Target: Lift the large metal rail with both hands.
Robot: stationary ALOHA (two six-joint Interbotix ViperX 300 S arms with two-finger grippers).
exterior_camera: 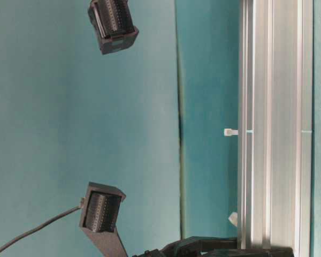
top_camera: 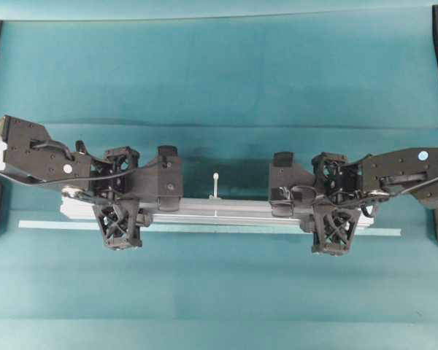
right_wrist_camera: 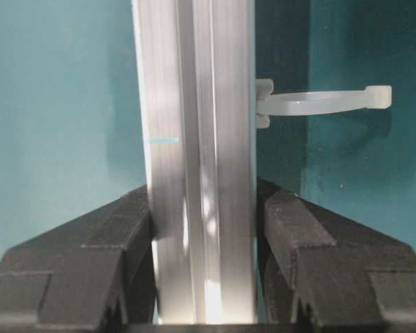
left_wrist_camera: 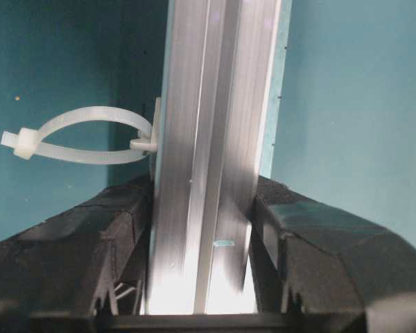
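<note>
Teal tabletop [top_camera: 219, 65] — creased, evenly lit

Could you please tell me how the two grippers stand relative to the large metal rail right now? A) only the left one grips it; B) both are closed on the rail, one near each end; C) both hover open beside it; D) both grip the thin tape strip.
B: each wrist view shows the large metal rail pressed between black jaws, and overhead the left gripper and right gripper straddle it near opposite ends.
</note>
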